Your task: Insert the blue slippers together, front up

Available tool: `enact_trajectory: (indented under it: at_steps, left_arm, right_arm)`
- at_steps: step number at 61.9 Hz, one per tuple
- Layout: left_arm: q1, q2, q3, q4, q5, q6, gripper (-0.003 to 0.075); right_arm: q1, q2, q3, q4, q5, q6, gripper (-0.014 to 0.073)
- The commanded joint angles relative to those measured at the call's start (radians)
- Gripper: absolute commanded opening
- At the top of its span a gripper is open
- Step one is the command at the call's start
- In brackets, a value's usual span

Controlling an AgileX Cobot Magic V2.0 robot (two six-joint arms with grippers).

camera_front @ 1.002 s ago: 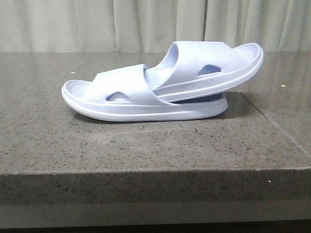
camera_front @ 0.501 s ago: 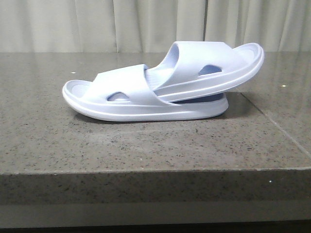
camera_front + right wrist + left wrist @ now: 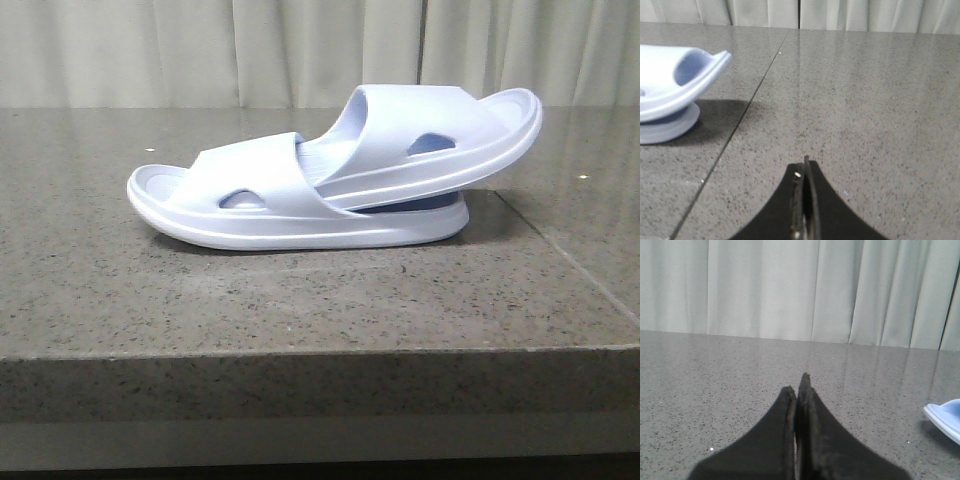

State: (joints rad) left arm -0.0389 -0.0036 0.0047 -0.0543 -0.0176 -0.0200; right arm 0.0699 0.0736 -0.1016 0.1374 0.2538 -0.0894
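Note:
Two pale blue slippers sit on the grey stone table (image 3: 300,300) in the front view. The lower slipper (image 3: 250,205) lies flat, toe to the left. The upper slipper (image 3: 440,135) is pushed heel-first under the lower one's strap and tilts up to the right, its toe in the air. No gripper shows in the front view. My left gripper (image 3: 797,385) is shut and empty above bare table; a slipper edge (image 3: 945,417) shows at that view's side. My right gripper (image 3: 804,167) is shut and empty, apart from the upper slipper's raised toe end (image 3: 675,80).
A pale curtain (image 3: 300,50) hangs behind the table. The table's front edge (image 3: 320,350) runs across the front view. A seam (image 3: 570,260) in the stone runs to the right of the slippers.

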Motion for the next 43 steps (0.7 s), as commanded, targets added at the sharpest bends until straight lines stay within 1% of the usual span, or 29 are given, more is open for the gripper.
enact_trajectory:
  at_steps: [1,8,11,43]
  left_arm:
    - [-0.008,-0.017,0.005,-0.010,-0.084,-0.001,-0.0020]
    - [-0.008,-0.017,0.005,-0.010,-0.084,-0.001,-0.0020]
    - [-0.008,-0.017,0.005,-0.010,-0.084,-0.001,-0.0020]
    - [-0.008,-0.016,0.005,-0.010,-0.084,-0.001,-0.0020]
  right_arm:
    - [-0.004,-0.038,0.046,-0.007,-0.156,-0.008,-0.0067]
    - [-0.004,-0.099,0.125,-0.007,-0.218,-0.008,-0.0067]
    - [-0.004,-0.102,0.121,-0.007,-0.200,-0.008,-0.0067]
    - [-0.005,-0.101,0.123,-0.007,-0.220,-0.008,-0.0067]
